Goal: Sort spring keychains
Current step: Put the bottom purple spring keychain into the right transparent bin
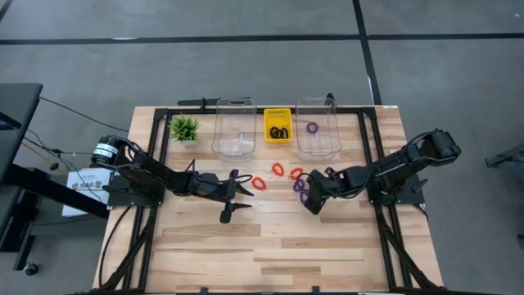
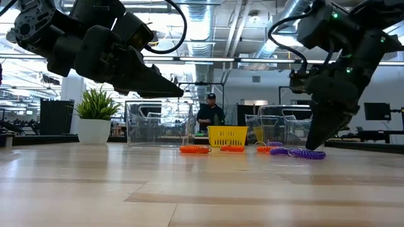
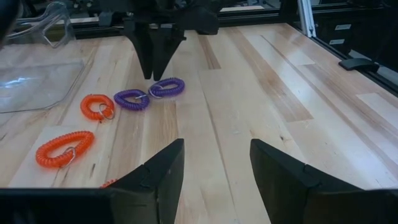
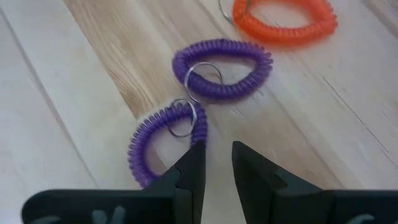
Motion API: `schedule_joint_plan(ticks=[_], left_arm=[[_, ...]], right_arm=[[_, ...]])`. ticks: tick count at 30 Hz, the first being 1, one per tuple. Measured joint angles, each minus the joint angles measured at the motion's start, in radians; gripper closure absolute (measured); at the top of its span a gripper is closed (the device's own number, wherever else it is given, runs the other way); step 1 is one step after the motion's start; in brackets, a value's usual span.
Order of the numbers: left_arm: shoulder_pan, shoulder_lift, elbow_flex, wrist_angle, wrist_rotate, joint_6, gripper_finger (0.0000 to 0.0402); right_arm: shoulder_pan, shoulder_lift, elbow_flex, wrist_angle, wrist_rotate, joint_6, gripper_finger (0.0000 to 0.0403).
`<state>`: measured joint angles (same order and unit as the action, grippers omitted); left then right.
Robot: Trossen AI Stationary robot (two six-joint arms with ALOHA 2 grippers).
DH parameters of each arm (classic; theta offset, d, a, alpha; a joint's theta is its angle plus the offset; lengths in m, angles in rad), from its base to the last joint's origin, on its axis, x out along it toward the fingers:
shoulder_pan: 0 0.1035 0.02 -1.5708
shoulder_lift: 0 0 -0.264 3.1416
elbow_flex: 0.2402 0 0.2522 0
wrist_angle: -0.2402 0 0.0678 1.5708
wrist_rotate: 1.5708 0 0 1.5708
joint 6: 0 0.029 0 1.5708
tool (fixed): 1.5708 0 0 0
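Right gripper [image 4: 216, 163] hides part of purple keychain [image 4: 163, 143]; fingers narrowly apart, tips at coil edge, nothing clamped. Left gripper [image 3: 214, 171] part open, empty, above table [image 3: 280, 81].

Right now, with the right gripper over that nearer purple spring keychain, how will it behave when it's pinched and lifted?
The purple spring keychain is a thin coiled loop, so it will probably squash and flex. It looks small and likely light. Its metal ring lies against the second purple keychain's ring, so that one may drag along.
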<state>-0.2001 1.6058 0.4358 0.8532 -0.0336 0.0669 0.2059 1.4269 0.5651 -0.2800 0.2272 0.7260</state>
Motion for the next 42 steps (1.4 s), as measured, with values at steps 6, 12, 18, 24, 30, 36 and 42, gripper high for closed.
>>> schedule_joint_plan(ticks=[6, 12, 18, 24, 30, 36, 42], left_arm=[[0.0, 0.0, 0.0, 0.0, 0.0, 0.0, 0.022], [0.0, 0.0, 0.0, 0.0, 0.0, 0.0, 0.022], [0.0, 0.0, 0.0, 0.0, 0.0, 0.0, 0.022], [0.0, 0.0, 0.0, 0.0, 0.0, 0.0, 0.022], [0.0, 0.0, 0.0, 0.0, 0.0, 0.0, 0.022], [0.0, 0.0, 0.0, 0.0, 0.0, 0.0, 0.022], [0.0, 0.0, 0.0, 0.0, 0.0, 0.0, 0.022]], right_arm=[[0.001, 0.0, 0.016, -0.003, 0.0, -0.001, 0.0331], [0.002, 0.001, 0.016, -0.003, 0.001, -0.001, 0.0331], [0.003, 0.001, 0.016, -0.002, 0.011, -0.001, 0.0331], [0.001, 0.001, -0.038, 0.033, 0.012, 0.0, 0.0331], [0.001, -0.002, -0.071, 0.066, 0.015, 0.007, 0.0331], [-0.002, 0.0, -0.066, 0.061, 0.022, -0.019, 0.0331], [-0.034, 0.003, -0.042, 0.048, 0.064, -0.045, 0.0331]])
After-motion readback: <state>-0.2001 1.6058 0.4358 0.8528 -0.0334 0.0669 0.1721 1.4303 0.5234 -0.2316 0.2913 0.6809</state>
